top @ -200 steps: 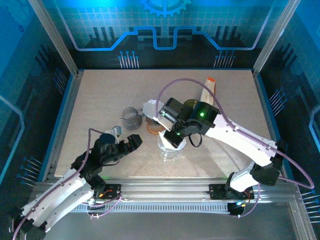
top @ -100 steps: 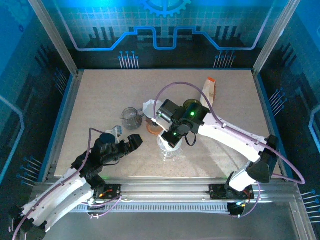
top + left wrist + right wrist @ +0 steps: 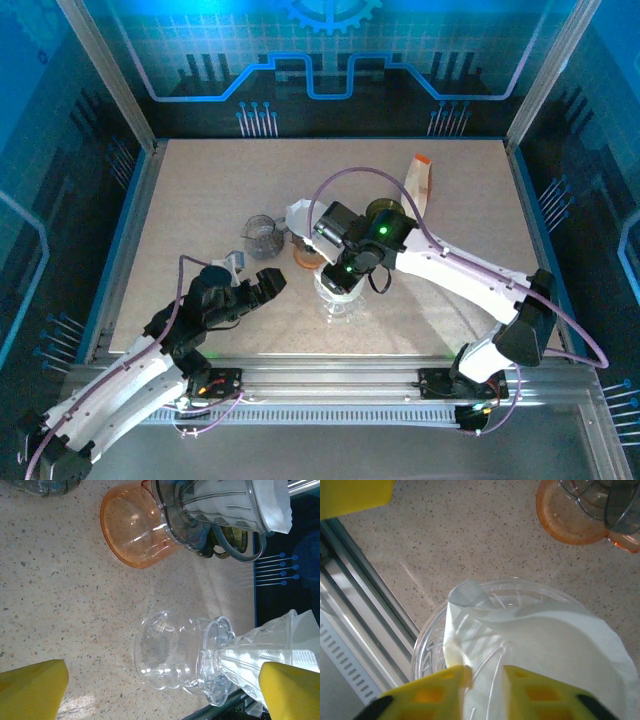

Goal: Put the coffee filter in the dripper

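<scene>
**Right claw letting go: filter seated in dripper, release under way**

Finding 1, task item. The white paper coffee filter (image 3: 555,645) lies inside the clear ribbed plastic dripper (image 3: 427,650), which stands upright on a clear carafe. The paper lines the cone. One fold of it stands up slightly at the near rim, beside the dripper's small tab.

Finding 2, right gripper (image 3: 485,677). It hangs directly over the dripper's mouth. Its yellow jaws were pressed together a second ago and now stand a little apart. The filter's edge sits in the narrow gap, and the pads do not appear to be clamping it.

Finding 3, arm posture. Over the last second the right arm's elbow has swung inward and the wrist has settled lower and closer over the dripper. The dripper itself has not shifted.

Finding 4, left gripper (image 3: 268,284). It is spread wide and holds nothing. It idles near the dripper, on its left, without touching it.

Finding 5, surroundings. An orange translucent cup (image 3: 570,515) sits just behind the dripper and clear of it.

Assessment. Placement appears essentially done, with only the release and withdrawal left. The main risk is that the raised fold clings to a pad and lifts the paper out as the claw rises. A wider opening followed by a straight vertical retreat would suit.
</scene>
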You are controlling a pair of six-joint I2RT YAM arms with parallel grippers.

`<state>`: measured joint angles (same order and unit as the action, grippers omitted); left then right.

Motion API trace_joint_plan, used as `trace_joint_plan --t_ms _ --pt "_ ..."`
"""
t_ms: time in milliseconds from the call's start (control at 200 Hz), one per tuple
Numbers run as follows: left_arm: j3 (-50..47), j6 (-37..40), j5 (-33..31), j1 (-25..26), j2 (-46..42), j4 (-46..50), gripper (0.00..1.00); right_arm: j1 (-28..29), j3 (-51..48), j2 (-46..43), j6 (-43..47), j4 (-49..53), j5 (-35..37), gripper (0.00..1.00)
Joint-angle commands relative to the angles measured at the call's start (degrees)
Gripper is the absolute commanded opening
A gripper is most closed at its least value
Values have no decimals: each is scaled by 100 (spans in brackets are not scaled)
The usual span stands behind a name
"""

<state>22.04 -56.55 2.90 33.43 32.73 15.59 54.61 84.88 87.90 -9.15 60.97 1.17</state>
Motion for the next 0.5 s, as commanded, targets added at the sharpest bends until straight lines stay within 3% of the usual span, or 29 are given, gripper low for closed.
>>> trace_joint_plan --t_ms 0,195,495 --pt "97 81 151 -53 17 -153 99 -51 -79 -309 -79 -63 -23 35" --pt "176 125 265 -51 179 -317 98 -48 -182 -687 -199 -210 102 55" --pt "815 430 772 -28 952 -645 71 -64 -726 -1504 -568 -733 547 66"
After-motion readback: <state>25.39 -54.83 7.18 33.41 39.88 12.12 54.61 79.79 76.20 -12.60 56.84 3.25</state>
